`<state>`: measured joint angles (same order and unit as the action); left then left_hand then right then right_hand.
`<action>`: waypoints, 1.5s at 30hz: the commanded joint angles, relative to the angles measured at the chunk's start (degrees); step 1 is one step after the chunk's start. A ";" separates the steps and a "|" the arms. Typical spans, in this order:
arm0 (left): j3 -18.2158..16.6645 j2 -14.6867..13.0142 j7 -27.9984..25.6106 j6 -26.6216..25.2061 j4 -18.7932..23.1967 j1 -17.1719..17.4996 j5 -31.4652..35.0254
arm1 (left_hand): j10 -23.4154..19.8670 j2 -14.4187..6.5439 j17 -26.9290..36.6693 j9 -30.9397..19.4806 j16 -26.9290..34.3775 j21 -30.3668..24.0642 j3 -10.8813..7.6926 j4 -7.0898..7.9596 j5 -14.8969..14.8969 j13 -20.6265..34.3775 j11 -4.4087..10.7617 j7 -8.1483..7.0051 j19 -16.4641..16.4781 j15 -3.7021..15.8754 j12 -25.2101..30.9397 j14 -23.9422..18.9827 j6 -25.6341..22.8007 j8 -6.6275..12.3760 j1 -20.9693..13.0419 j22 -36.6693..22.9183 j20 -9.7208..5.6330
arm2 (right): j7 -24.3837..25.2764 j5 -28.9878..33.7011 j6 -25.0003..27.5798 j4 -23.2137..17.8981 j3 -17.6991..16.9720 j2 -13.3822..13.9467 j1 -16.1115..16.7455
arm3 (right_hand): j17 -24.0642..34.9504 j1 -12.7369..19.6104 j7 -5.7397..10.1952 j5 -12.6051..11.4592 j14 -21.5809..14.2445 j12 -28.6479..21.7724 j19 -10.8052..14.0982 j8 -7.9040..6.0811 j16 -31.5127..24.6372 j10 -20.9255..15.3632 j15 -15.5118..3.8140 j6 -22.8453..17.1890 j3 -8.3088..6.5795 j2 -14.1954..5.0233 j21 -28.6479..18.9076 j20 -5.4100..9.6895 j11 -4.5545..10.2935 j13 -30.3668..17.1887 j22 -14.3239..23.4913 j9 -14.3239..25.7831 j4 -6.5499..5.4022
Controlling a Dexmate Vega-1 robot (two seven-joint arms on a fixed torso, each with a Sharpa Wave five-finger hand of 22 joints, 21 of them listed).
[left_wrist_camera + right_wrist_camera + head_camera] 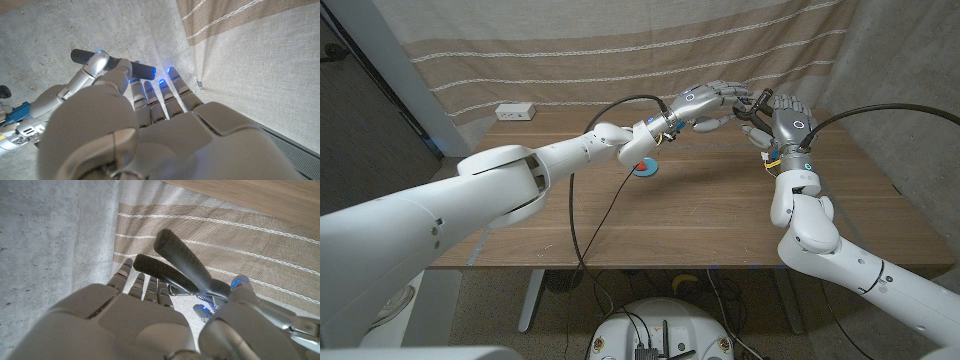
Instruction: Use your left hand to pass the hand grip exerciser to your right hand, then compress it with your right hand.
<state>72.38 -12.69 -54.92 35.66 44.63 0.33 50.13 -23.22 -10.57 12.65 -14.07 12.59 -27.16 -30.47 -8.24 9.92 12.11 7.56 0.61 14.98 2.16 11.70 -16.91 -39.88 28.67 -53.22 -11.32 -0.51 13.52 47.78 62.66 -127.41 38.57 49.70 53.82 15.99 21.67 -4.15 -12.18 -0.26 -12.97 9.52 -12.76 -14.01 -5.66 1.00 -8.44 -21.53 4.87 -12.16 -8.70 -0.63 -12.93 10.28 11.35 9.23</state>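
1. The exerciser (pixel 750 105) is being held in the air above the far right part of the tabletop (pixel 700 215), between the two hands, in front of the striped curtain (pixel 620 50).
2. In the right wrist view the exerciser (pixel 180 267) is showing two dark padded handles that are spreading apart from a joint near the thumb; one handle is lying along the fingers, the other is standing free above them.
3. In the left wrist view a dark handle of the exerciser (pixel 107 62) is lying across the fingertips of the left hand (pixel 150 130).
4. The left hand (pixel 705 105) is reaching toward the exerciser from its left, fingers nearly straight with their tips at one end of it, thumb pressing on the handle.
5. The right hand (pixel 790 125) is standing just right of the exerciser, back toward the camera, fingers open along a handle; the right hand (pixel 145 325) is not gripping it.
6. Both hands are touching the exerciser at once, and the handles are not squeezed together.
7. A small blue and red disc (pixel 645 167) is lying on the tabletop, well to the near left of the exerciser, under the left forearm.
8. A white power strip (pixel 516 112) is lying at the far edge of the tabletop, far left of the exerciser.
9. A black cable (pixel 590 200) is hanging from the left arm, left of the exerciser.
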 commanded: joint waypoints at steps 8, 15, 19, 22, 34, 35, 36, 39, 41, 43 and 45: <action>-1.11 -1.08 -0.80 -0.02 2.39 1.03 1.52 | -0.49 -0.25 0.12 -26.54 0.54 -0.48 -0.44 0.09 0.45 0.24 0.48 -0.23 0.22 6.92 0.19 -0.48 0.14 15.83 0.23 -0.13 -0.28 | -1.17 4.92 4.44 3.03 3.57 -1.75 -2.57 | 0.87 9.79 2.67 -0.02 -5.79 -1.73 2.84 -1.90 -2.99 -4.48 -3.72 -3.65 -4.38 -6.43 -0.63 1.54 2.94 -1.46 0.24 0.55 0.95; -1.01 -0.93 -1.45 0.06 2.08 0.98 2.00 | -0.52 -0.27 0.13 -26.46 0.54 -0.54 -0.46 0.11 0.44 0.25 0.40 -0.38 0.20 6.92 0.19 -0.48 0.28 15.90 0.33 -0.13 -0.29 | 0.87 5.55 3.72 3.98 3.25 -2.51 -2.10 | 2.81 14.74 5.52 0.41 -13.01 -4.27 7.16 -4.88 -7.36 -11.65 -7.89 -11.60 -4.81 -7.59 -1.81 4.07 5.21 -2.59 0.45 0.75 0.56; -0.83 -0.80 -2.23 0.00 1.75 0.86 2.44 | -0.55 -0.27 0.14 -26.45 0.54 -0.58 -0.47 0.11 0.43 0.25 0.45 -0.35 0.23 6.90 0.19 -0.46 0.32 15.94 0.37 -0.12 -0.30 | 1.62 5.33 2.96 4.38 2.77 -2.79 -1.83 | 4.93 15.90 6.23 0.66 -17.21 -6.05 9.70 -6.38 -10.74 -15.90 -9.67 -15.82 -3.96 -8.31 -2.64 5.30 5.81 -3.86 0.69 1.06 0.17; -0.55 -0.63 -3.07 -0.11 1.33 0.68 2.91 | -0.40 -0.29 0.14 -26.41 0.53 -0.60 -0.49 0.14 0.43 0.25 0.54 -0.40 0.21 6.91 0.12 -0.46 0.37 15.98 0.45 -0.12 -0.32 | 3.00 5.35 2.40 5.03 2.38 -3.34 -1.51 | 6.57 17.00 7.05 0.74 -19.16 -7.40 11.20 -7.47 -12.88 -18.62 -10.60 -18.25 -3.35 -8.53 -3.22 6.07 6.17 -5.01 0.84 1.52 0.37; 0.95 0.55 -6.39 -0.63 -1.08 -0.26 4.01 | -0.40 -0.31 0.16 -26.10 0.55 -0.75 -0.67 0.28 0.40 0.26 0.58 -0.92 0.26 6.86 0.10 -0.61 0.66 16.03 0.76 -0.10 -0.25 | 10.88 3.62 -2.95 7.04 -0.80 -4.92 1.15 | 12.62 22.67 9.43 0.73 -24.40 -12.43 13.90 -12.28 -20.18 -28.79 -13.08 -27.30 -1.90 -10.16 -4.62 8.15 8.31 -9.33 1.23 2.94 0.75; 1.08 0.54 -6.54 -0.84 -1.07 -0.31 4.11 | -0.46 -0.25 0.14 -26.06 0.55 -0.77 -0.67 0.28 0.40 0.26 0.61 -1.15 0.28 6.83 0.12 -0.67 0.82 15.98 0.80 -0.10 -0.23 | 11.34 3.53 -3.36 7.13 -1.00 -4.99 1.32 | 13.54 23.58 9.56 0.74 -25.13 -12.77 14.34 -12.86 -21.27 -29.41 -13.19 -28.40 -1.68 -10.20 -4.91 8.32 8.48 -9.84 1.29 3.05 0.84; 1.22 0.58 -6.70 -0.88 -1.16 -0.38 4.15 | -0.47 -0.23 0.14 -26.02 0.55 -0.79 -0.68 0.32 0.39 0.27 0.61 -1.15 0.30 6.83 0.12 -0.69 0.77 16.01 0.87 -0.10 -0.23 | 11.79 3.39 -3.79 7.22 -1.21 -5.07 1.47 | 13.90 23.81 9.69 0.74 -25.50 -12.86 14.55 -12.88 -21.73 -29.54 -13.21 -28.40 -1.58 -10.31 -5.04 8.58 8.65 -10.02 1.32 3.05 0.77; 1.46 0.59 -6.81 -1.11 -1.19 -0.46 4.03 | -0.48 -0.18 0.13 -25.95 0.53 -0.82 -0.72 0.33 0.38 0.27 0.62 -1.27 0.32 6.86 0.12 -0.73 0.69 16.06 0.95 -0.10 -0.23 | 11.76 3.41 -4.22 7.24 -1.38 -5.05 1.58 | 16.41 25.96 10.35 0.69 -28.04 -15.12 15.80 -15.45 -24.62 -34.63 -13.39 -33.88 -1.07 -10.67 -5.98 9.31 9.49 -11.51 1.48 3.32 0.63; 1.61 0.71 -7.03 -1.13 -1.43 -0.56 3.96 | -0.46 -0.18 0.12 -25.90 0.53 -0.84 -0.75 0.35 0.38 0.27 0.63 -1.30 0.32 6.84 0.11 -0.75 0.72 16.06 1.00 -0.09 -0.23 | 12.64 3.33 -5.00 7.59 -1.66 -5.19 1.81 | 16.51 26.10 10.35 0.67 -28.28 -15.27 15.89 -15.61 -24.68 -34.94 -13.41 -34.20 -1.09 -10.72 -6.08 9.50 9.40 -11.67 1.50 3.31 0.59; 1.79 0.82 -7.23 -1.04 -1.70 -0.69 3.90 | -0.52 -0.17 0.11 -25.85 0.51 -0.86 -0.77 0.34 0.38 0.27 0.62 -1.33 0.34 6.80 0.13 -0.75 0.74 16.07 1.03 -0.09 -0.23 | 13.71 3.28 -5.82 8.01 -1.95 -5.40 2.03 | 16.63 27.11 10.85 0.42 -28.45 -15.83 15.76 -16.59 -24.43 -36.26 -13.64 -36.40 -1.64 -11.37 -6.23 9.88 9.92 -12.19 1.55 3.27 0.65; 1.94 0.86 -7.25 -1.05 -1.83 -0.78 3.83 | -0.51 -0.15 0.12 -25.81 0.51 -0.88 -0.76 0.34 0.36 0.27 0.64 -1.41 0.34 6.72 0.12 -0.73 0.70 16.09 1.06 -0.09 -0.20 | 14.58 3.47 -6.23 8.49 -2.06 -5.77 2.10 | 16.84 28.37 11.73 0.19 -28.73 -16.25 16.17 -17.04 -24.42 -37.34 -13.77 -37.38 -2.33 -12.21 -6.56 10.98 10.79 -12.51 1.59 3.23 0.86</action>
<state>73.24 -12.39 -60.64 34.94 43.95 0.17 53.83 -23.53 -10.40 12.65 -14.08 12.91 -27.60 -30.93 -7.94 9.97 12.11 7.87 -0.33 14.97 2.35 11.70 -17.10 -38.98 29.89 -52.15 -11.32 -0.51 23.26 51.64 60.22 -120.80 38.21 45.15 54.54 32.52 41.37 0.61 -11.32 -28.37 -28.63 25.31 -29.00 -38.37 -38.61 -2.77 -35.94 -22.83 0.75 -18.10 0.96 6.55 -24.93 11.61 14.52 9.97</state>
